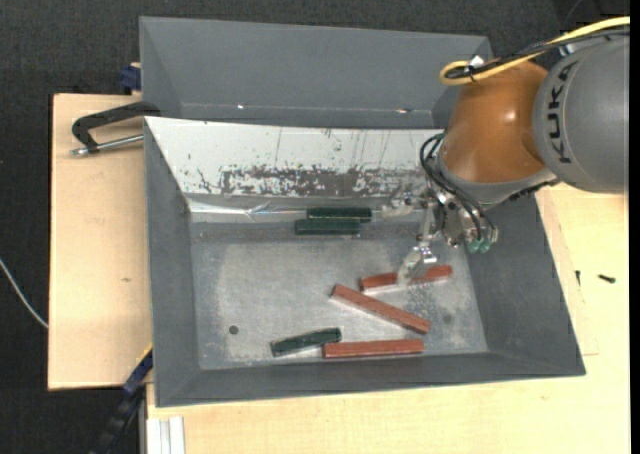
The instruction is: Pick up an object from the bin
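Currently: end effector [426, 262], state unreadable, above short red bar [400, 280]; slanted red bar [380, 309] just beside; flat red bar [372, 348], front green bar [305, 343], rear green bar [330, 226] farther off.

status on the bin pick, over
Jaws low at short red stick, right of bin floor. Stick lies flat. Longer red stick close beside it.

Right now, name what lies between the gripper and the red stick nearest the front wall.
Camera view: a short red stick right by the gripper, then a longer slanted red stick.
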`<control>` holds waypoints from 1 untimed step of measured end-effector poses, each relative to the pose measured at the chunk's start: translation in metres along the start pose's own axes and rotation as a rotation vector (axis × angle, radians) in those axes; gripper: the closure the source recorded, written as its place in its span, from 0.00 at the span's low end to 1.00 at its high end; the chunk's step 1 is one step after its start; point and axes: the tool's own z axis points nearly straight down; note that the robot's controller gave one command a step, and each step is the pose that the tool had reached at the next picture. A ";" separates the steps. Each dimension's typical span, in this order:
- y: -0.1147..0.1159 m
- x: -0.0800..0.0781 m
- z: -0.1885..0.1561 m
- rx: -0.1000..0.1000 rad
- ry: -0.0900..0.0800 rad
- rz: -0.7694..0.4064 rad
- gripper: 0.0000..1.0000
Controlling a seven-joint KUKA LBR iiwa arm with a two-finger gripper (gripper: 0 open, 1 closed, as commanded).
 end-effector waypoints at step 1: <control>-0.036 -0.007 -0.006 -0.002 0.007 -0.039 0.00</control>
